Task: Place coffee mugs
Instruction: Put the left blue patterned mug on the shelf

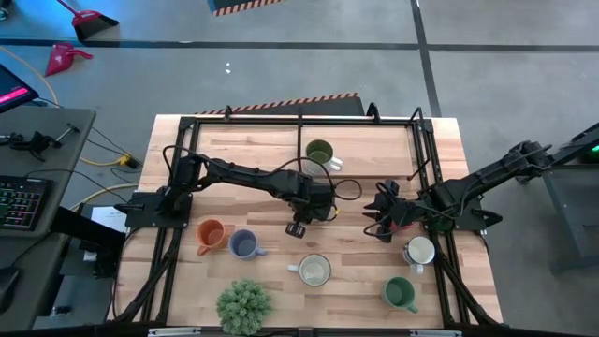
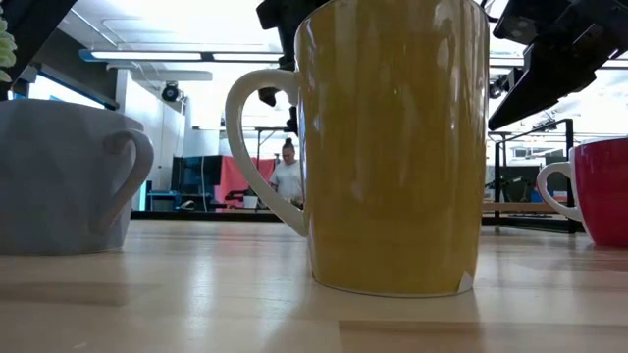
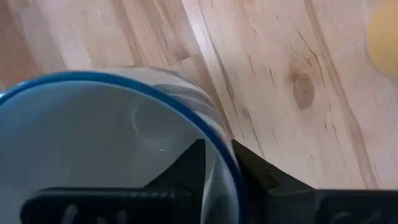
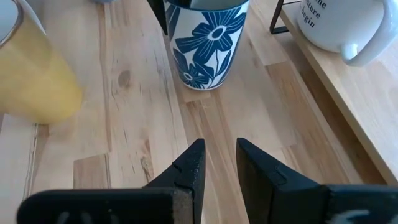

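Note:
My left gripper [image 1: 312, 204] [image 3: 219, 149] is at mid-table, shut on a white mug with blue flowers and a blue rim [image 4: 208, 43]. In the high view the arm hides this mug. Its base seems to rest on the wood. My right gripper [image 1: 379, 221] [image 4: 219, 144] hovers to the mug's right, open by a narrow gap and touching nothing. Other mugs stand upright on the table: orange [image 1: 211, 236], blue-grey [image 1: 245, 245], mustard-yellow, dark green [image 1: 401, 293], one with a white inside [image 1: 419, 251], and one with an olive inside [image 1: 320, 153]. My left gripper holds the flowered mug by its blue rim [image 3: 214, 134]. One finger [image 3: 193, 158] is inside the mug and the other [image 3: 249, 163] outside, with the wall pinched between them. The fingers come from above, pointing down. The mug stands upright and appears to sit on the table.
A bushy potted plant [image 1: 245, 306] stands at the near edge. A black frame [image 1: 299, 122] runs round the tabletop. In the low view a magenta mug [image 2: 601, 191] stands right of the mustard-yellow one. Bare wood lies between the two grippers and along the far side.

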Robot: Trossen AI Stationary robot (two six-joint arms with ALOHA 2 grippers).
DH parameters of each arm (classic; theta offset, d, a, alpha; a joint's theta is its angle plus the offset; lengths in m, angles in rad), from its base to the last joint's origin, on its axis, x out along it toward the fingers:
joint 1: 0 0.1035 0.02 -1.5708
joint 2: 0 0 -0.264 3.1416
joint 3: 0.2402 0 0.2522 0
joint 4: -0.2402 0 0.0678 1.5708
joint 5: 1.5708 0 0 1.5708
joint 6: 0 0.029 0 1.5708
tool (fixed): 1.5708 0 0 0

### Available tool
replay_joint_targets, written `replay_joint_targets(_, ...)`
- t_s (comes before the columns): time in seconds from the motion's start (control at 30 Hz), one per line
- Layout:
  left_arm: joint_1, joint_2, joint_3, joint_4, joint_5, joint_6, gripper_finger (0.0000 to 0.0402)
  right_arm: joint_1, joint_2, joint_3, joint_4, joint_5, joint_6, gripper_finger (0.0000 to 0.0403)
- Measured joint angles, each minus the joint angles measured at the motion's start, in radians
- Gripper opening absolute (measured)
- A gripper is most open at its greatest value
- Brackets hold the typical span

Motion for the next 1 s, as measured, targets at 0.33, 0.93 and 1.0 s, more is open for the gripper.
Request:
replay_joint_targets(0.33, 0.000, -0.003, 0.000, -0.001, -0.035, -0.001, 0.0094, 0.000, 0.000, 0.000, -0.009, -0.001, 0.000, 0.0067)
replay_joint_targets(0.93, -0.012, -0.040, 0.154, -0.155, -0.054, -0.008, 0.0150, 0.000, 0.000, 0.000, 0.020, -0.010, -0.047, 0.0067)
replay_joint_targets(1.0, -0.014, -0.040, 0.203, -0.206, -0.064, -0.008, 0.0150, 0.000, 0.000, 0.000, 0.065, -0.013, -0.083, 0.0067)
